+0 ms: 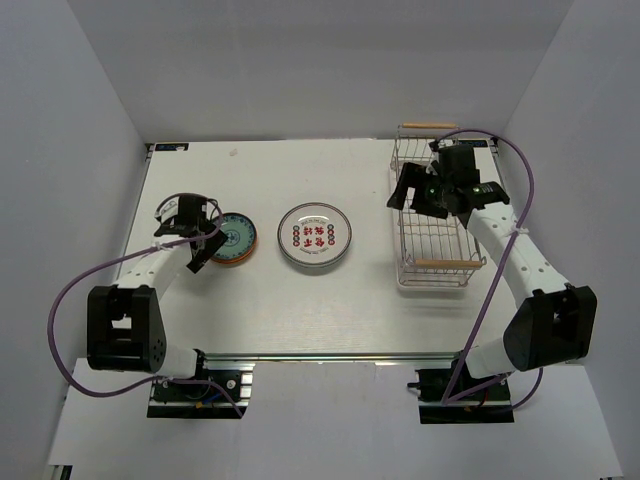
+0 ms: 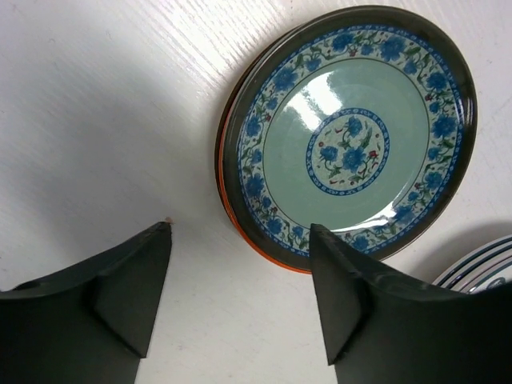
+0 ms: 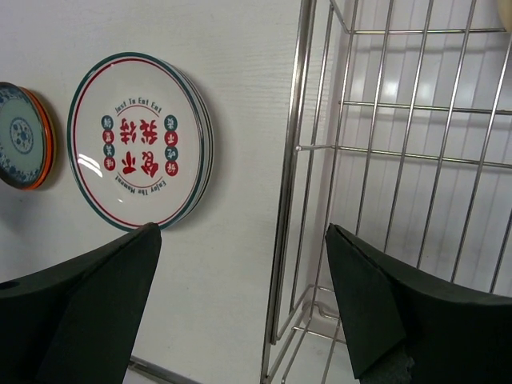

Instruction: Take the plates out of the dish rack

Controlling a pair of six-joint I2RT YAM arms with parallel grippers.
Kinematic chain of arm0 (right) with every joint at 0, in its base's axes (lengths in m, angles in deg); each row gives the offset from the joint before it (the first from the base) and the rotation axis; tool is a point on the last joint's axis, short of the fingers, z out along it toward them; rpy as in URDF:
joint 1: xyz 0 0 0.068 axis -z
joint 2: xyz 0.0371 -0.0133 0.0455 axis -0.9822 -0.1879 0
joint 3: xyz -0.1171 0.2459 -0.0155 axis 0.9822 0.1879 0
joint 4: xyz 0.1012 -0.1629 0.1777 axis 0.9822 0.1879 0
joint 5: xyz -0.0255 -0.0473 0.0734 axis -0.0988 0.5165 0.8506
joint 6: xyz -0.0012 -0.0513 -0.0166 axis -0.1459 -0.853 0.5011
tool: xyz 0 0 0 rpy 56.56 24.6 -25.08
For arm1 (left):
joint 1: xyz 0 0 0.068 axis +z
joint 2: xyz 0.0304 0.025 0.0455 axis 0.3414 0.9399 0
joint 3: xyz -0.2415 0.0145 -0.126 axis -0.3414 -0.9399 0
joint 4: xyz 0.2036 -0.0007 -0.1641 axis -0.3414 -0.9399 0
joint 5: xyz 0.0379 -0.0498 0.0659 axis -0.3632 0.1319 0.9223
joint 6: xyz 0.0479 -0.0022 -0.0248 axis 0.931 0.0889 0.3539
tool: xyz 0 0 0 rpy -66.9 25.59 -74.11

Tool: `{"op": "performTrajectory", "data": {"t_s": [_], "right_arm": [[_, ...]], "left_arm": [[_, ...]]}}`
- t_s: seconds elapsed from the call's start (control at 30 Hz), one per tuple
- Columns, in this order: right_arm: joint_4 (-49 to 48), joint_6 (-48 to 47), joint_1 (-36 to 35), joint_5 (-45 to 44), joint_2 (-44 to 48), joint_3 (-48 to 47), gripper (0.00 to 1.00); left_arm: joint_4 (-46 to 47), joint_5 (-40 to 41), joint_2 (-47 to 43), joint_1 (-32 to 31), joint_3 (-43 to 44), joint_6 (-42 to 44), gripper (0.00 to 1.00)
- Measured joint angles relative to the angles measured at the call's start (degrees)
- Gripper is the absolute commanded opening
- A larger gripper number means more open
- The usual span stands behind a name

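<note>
Your left gripper is wide open and holds nothing. Just ahead of it, a little toward its right finger, the green-blue plate with blue flowers lies flat on top of the orange plate, of which you see only the rim. Both rest on the white counter. The right finger is very close to the near rim of this pile, but I cannot tell if it touches. Past the right finger, at the edge of the left wrist view, a striped rim of another plate shows.

Your right gripper also stands wide open with nothing between the fingers. It hangs over the long side wall of the dish rack. The wires of this wall run ahead of the gripper, nearer to its right finger, and the inside of the rack lies beyond that finger. On the other side, ahead of the left finger, the white plate with red motifs lies on the counter, apart from the rack. More rims show under its edge, so it seems to sit on other plates.
</note>
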State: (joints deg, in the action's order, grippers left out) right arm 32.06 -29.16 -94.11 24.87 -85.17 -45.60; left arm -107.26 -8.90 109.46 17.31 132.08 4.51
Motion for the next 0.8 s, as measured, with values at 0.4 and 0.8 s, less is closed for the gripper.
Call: {"op": "performTrajectory", "data": {"t_s": [0.4,0.8], "right_arm": [[4.72,-0.22,4.09,-14.38,-2.99,-6.19,0.89],[5.6,-5.05,9.14,-25.2,-21.46,-25.35,0.89]], "left_arm": [[-3.93,-8.28,-6.6,-0.33,5.35,5.18,0.98],[6.6,-22.73,-25.92,-0.85,4.5,10.8,0.98]]}}
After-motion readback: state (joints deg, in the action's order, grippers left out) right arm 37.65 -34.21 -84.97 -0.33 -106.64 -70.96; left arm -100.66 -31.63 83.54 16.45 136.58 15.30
